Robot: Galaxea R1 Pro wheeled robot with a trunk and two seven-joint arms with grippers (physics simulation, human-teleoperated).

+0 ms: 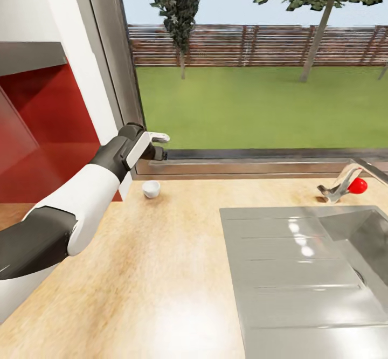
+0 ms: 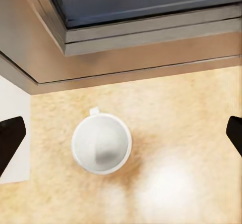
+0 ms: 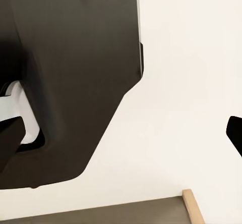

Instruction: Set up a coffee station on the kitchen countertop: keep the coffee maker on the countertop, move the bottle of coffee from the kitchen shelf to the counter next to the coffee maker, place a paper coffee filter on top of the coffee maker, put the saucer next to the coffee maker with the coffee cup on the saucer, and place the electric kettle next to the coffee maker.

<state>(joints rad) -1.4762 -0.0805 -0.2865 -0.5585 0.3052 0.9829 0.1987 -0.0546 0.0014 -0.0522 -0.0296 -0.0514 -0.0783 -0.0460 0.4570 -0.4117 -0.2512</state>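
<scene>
The coffee cup (image 1: 151, 188), small, plain and white, stands upright on the kitchen countertop (image 1: 161, 283) close to the window sill. My left gripper (image 1: 160, 147) hangs open just above and behind it, holding nothing. In the left wrist view I look straight down into the empty cup (image 2: 101, 143), which lies between the widely spread black fingertips (image 2: 11, 138), nearer to one of them. My right gripper (image 3: 122, 135) is open too, pointing at the robot's own dark and white body.
A steel sink with a drainboard (image 1: 280, 273) fills the right half of the counter, with a faucet (image 1: 338, 185) and a red knob (image 1: 358, 185) behind it. A big window (image 1: 258, 78) runs along the back. A red wall panel (image 1: 43, 132) stands at the left.
</scene>
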